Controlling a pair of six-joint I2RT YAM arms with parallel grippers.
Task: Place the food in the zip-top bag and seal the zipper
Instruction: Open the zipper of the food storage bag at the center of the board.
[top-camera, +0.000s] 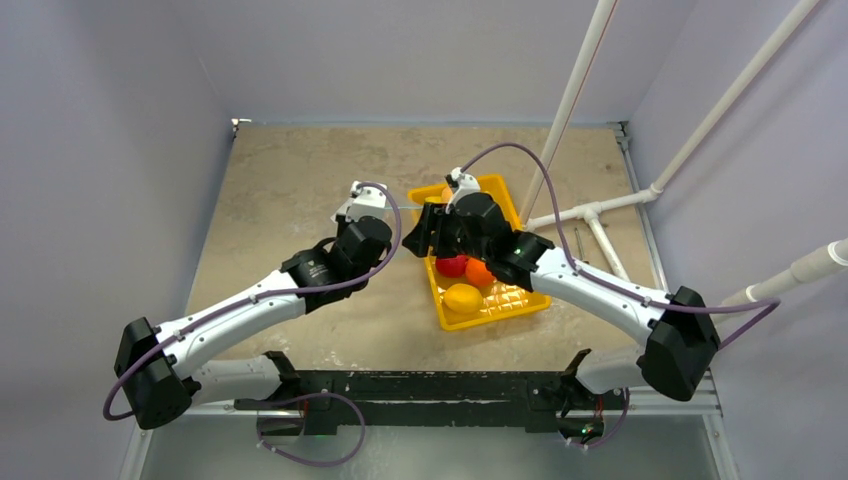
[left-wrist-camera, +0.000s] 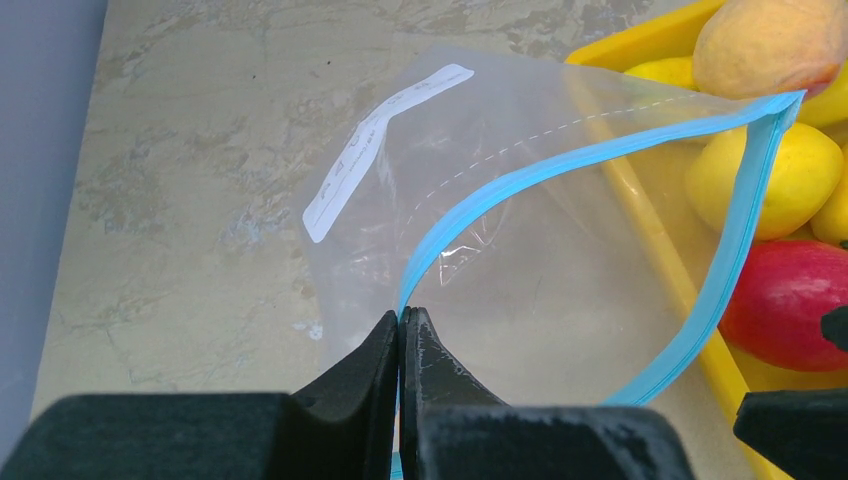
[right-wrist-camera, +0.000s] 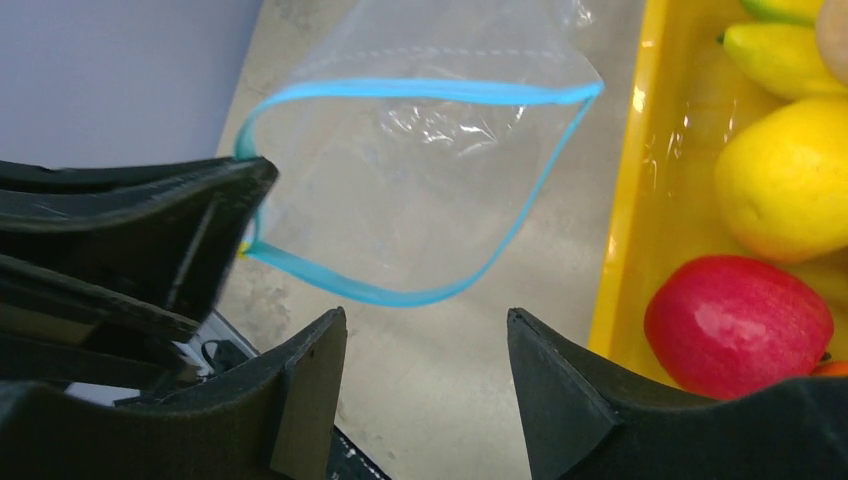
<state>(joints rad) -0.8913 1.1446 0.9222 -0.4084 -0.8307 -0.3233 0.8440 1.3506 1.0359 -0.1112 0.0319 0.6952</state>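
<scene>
**Open zip-top bag held beside a tray of toy fruit**

A clear, floppy zip-top bag (left-wrist-camera: 520, 260) hangs just left of a yellow tray (left-wrist-camera: 640, 38), over a mottled beige surface (left-wrist-camera: 200, 200); its mouth gapes in a teardrop loop, outlined by the teal-blue zipper (left-wrist-camera: 520, 180); the plastic is creased and glossy, with a white label strip (left-wrist-camera: 370, 150) on one side; nothing lies inside it. In the left wrist view the far corner of the mouth reaches over the tray's near rim.

The left end effector (left-wrist-camera: 402, 325) is pinched tight on one end of the zipper, jaws pressed together with the blue strip between them. The right end effector (right-wrist-camera: 425, 330) has its jaws spread wide with nothing between them; it hovers above the surface, just beside the tray wall, facing the open mouth.

The food (top-camera: 463, 297) all sits in the tray: a red fruit (right-wrist-camera: 735, 325) nearest the right end effector, a yellow fruit (right-wrist-camera: 790, 180) beyond it, an orange-pink fruit (left-wrist-camera: 770, 45) at the far end; more yellow pieces lie partly cut off at the frame edges.

From above, both arms meet over the tray's left edge and hide the bag; white pipes (top-camera: 575, 100) rise at the right of the surface.
</scene>
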